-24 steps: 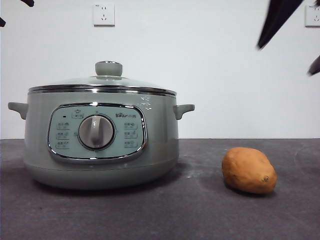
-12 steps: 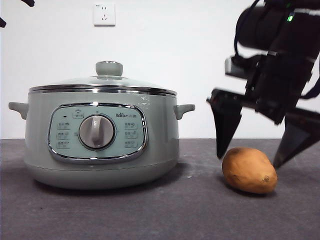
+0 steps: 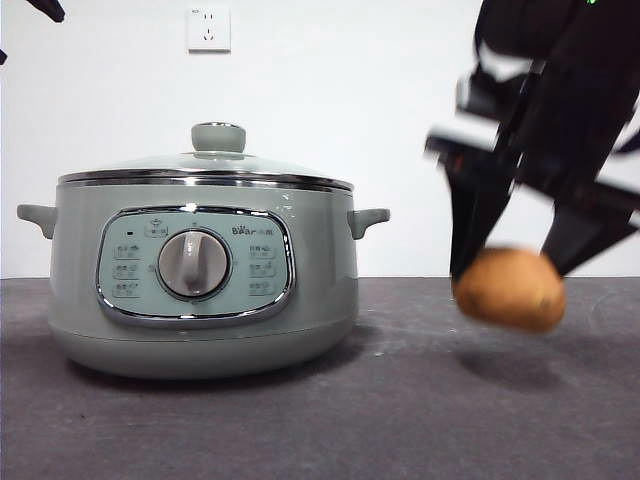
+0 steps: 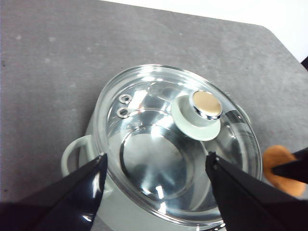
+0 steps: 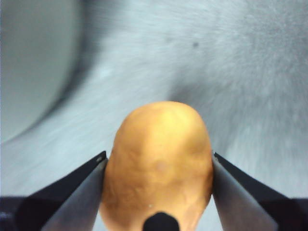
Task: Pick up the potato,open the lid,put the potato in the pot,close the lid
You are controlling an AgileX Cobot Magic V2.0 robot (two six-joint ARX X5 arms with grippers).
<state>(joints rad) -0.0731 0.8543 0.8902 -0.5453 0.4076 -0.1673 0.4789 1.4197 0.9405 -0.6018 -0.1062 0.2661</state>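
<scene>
Pinching potato (image 3: 510, 288): right pincer (image 3: 512, 262), above dark grey table (image 3: 300, 420) | left pincer (image 4: 156, 185) spread | white wall, socket (image 3: 208, 28)

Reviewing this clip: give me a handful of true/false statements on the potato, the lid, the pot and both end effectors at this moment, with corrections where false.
1. The potato rests on the table. False: it hangs above the table, its shadow showing below it.
2. The right end effector grips the potato between its jaws. True.
3. The lid sits on the pot. True.
4. The left end effector grips the lid's knob. False: it hangs open above the lid, touching nothing.
5. The pot holds food. False: through the glass, its steel interior shows bare.
</scene>
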